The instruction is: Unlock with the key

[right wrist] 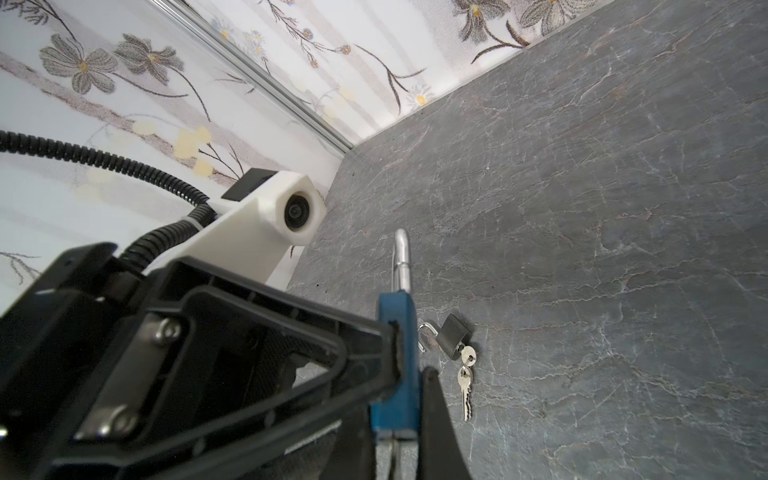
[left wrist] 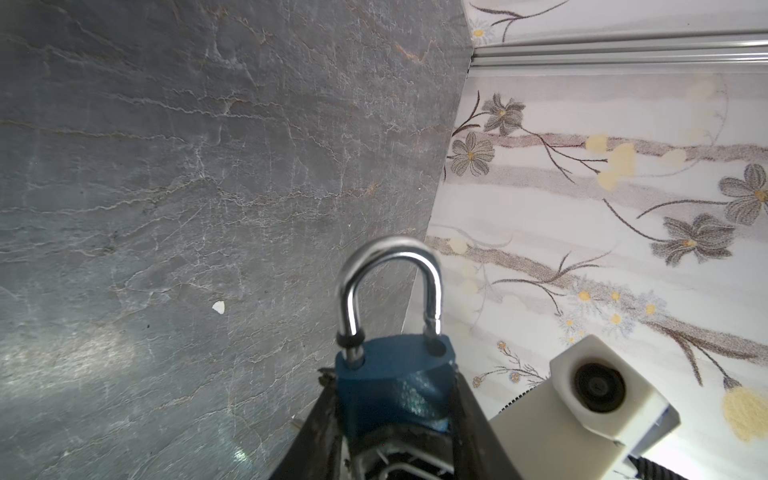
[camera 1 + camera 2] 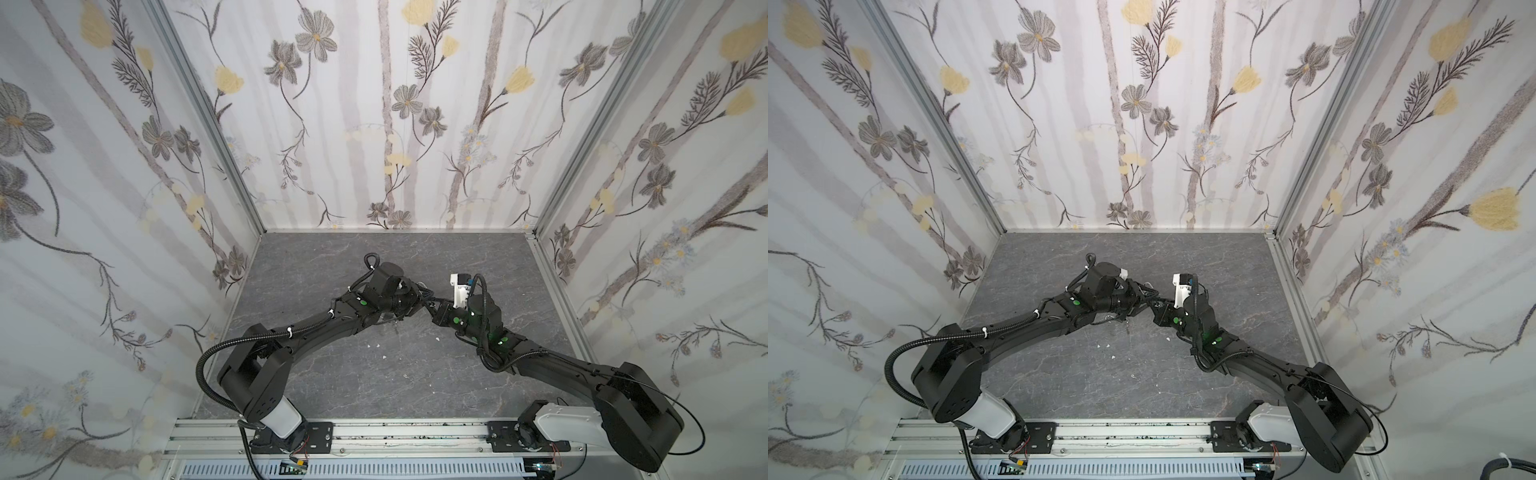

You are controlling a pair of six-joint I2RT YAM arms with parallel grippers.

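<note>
A blue padlock [image 2: 395, 374] with a silver shackle [image 2: 390, 257] is clamped by its body between the fingers of my left gripper [image 2: 392, 384]. One shackle leg looks lifted just clear of its hole. In the right wrist view the same padlock [image 1: 395, 332] appears edge-on, with a silver key [image 1: 395, 455] sticking out of its base. My right gripper [image 1: 397, 444] has its fingers apart on either side of that key. In both top views the two grippers meet tip to tip above the middle of the table, left gripper [image 3: 422, 300] facing right gripper [image 3: 436, 311].
A small dark padlock [image 1: 453, 334] with an open shackle and a pair of keys [image 1: 465, 388] lies on the grey stone table [image 3: 374, 382] under the arms. White scraps [image 3: 378, 345] dot the table. Flowered walls [image 3: 374, 124] close three sides.
</note>
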